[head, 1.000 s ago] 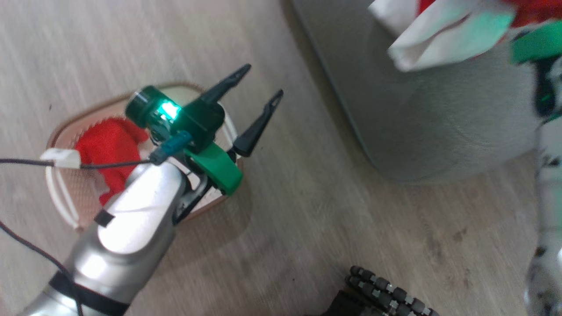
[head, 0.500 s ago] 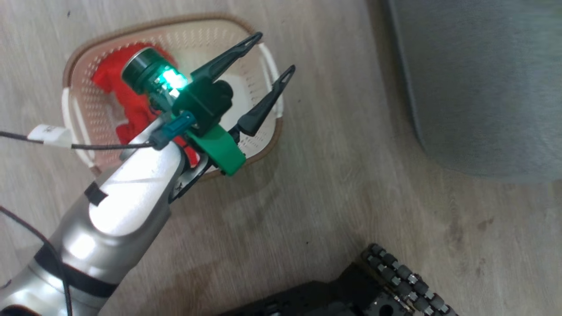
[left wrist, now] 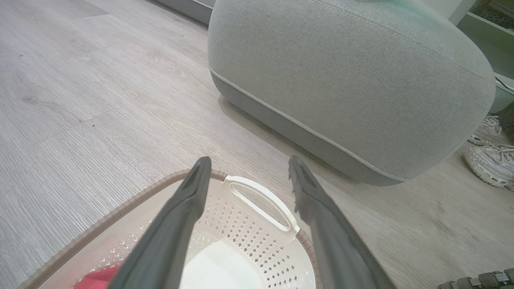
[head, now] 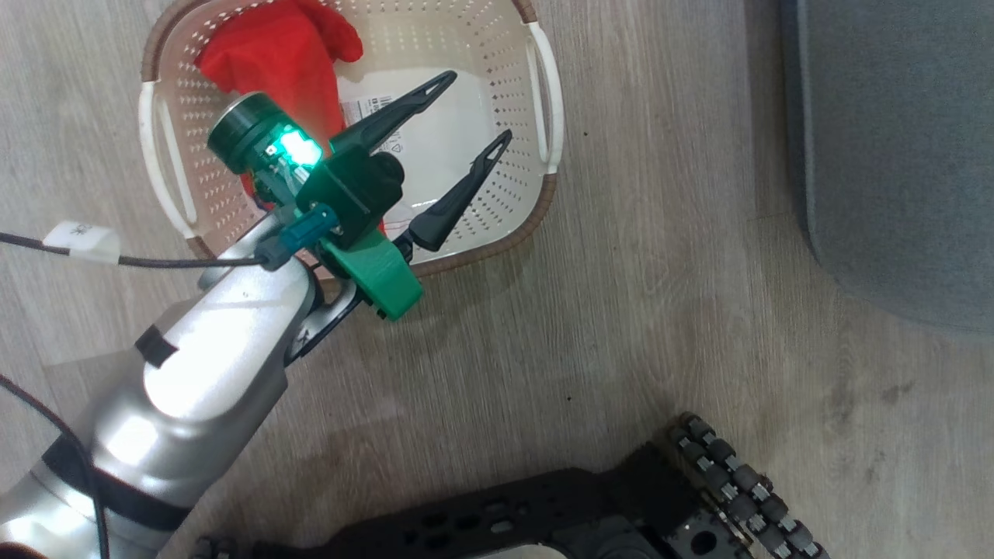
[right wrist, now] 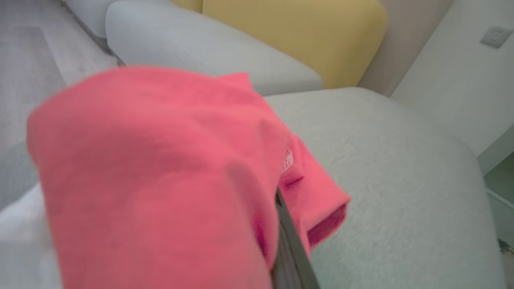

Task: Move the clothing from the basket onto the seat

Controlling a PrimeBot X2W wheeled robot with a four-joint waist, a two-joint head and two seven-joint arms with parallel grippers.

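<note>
A: What's the room like?

B: A pale grey wood-grain floor [head: 637, 310]. On the right stands a big rounded grey-green seat [left wrist: 353, 80], and beyond it there is a yellow cushion [right wrist: 293, 36].

A: And the basket?

B: The cream perforated basket [head: 536, 194] stands on the floor to the left of the seat, apart from it. A red garment [head: 279, 54] lies crumpled in its far left part. A label sticker [head: 373, 105] shows on the bottom just beside it.

A: The left gripper?

B: The left gripper [head: 481, 105] hangs over the basket with its fingers spread wide and nothing between them. They point toward the white right handle [head: 543, 101].

A: The right one?

B: The right gripper [right wrist: 281, 208] is clamped tight on a pink-red garment [right wrist: 160, 180]. The cloth drapes over its fingers in front of the seat's top. I can't tell whether it touches the cushion.

A: Anything smaller?

B: Pale sneakers [left wrist: 488, 160] sit on the floor past the seat. The robot's black base [head: 543, 512] lies at the near edge.
</note>
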